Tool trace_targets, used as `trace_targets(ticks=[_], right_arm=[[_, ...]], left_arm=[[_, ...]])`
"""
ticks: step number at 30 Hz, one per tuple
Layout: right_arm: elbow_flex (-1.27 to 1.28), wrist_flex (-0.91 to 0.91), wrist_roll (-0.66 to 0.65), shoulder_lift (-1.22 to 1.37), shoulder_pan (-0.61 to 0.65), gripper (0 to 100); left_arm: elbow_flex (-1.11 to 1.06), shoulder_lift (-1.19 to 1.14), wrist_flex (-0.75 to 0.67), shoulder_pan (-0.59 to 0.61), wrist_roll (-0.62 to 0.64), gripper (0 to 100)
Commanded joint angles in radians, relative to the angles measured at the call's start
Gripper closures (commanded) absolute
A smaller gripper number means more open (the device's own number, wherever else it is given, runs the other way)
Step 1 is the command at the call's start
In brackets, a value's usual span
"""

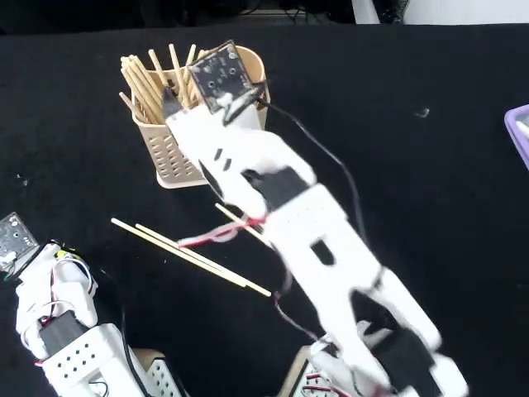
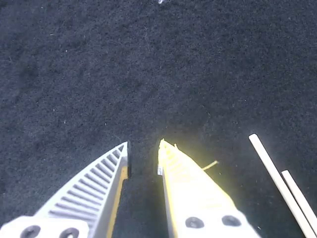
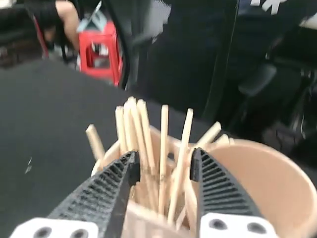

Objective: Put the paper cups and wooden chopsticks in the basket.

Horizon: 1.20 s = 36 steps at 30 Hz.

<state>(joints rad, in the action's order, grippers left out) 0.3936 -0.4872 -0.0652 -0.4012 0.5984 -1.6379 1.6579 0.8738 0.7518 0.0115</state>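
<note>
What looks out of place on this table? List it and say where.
Two wooden chopsticks lie flat on the table near the basket, not in it; another pokes out from under the right arm. Those in the basket stand splayed. Nothing looks broken or spilled.

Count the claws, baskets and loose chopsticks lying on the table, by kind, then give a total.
Claws: 2 (left claw, right claw)
Basket: 1
Loose chopsticks: 3, one partly under an arm
Total: 6
</note>
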Motion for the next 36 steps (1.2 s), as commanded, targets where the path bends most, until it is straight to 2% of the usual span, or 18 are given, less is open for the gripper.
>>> trace_targets(ticks=[1,4,7,11,14,22,27,36], right_arm=[[0.031,-0.342,-0.002,-0.213,-0.015,85.5],[0.191,-0.525,-0.003,-0.314,-0.020,85.0],[0.390,-0.569,-0.015,-0.341,-0.012,84.9],[0.596,-0.450,-0.126,-0.302,0.129,84.9],[0.662,-0.316,-0.143,-0.228,0.190,84.9],[0.496,-0.307,-0.143,0.077,0.258,76.4],[0.398,-0.301,-0.143,0.239,0.288,76.9],[0.268,-0.319,-0.150,0.476,0.267,76.9]], left_arm=[[0.038,0.011,-0.018,0.013,0.009,89],[0.038,0.011,-0.018,0.013,0.009,89],[0.038,0.011,-0.018,0.013,0.009,89],[0.038,0.011,-0.018,0.012,0.009,89],[0.038,0.011,-0.018,0.013,0.009,89],[0.038,0.011,-0.018,0.013,0.009,89],[0.038,0.011,-0.018,0.013,0.009,89],[0.038,0.011,-0.018,0.015,0.009,89]])
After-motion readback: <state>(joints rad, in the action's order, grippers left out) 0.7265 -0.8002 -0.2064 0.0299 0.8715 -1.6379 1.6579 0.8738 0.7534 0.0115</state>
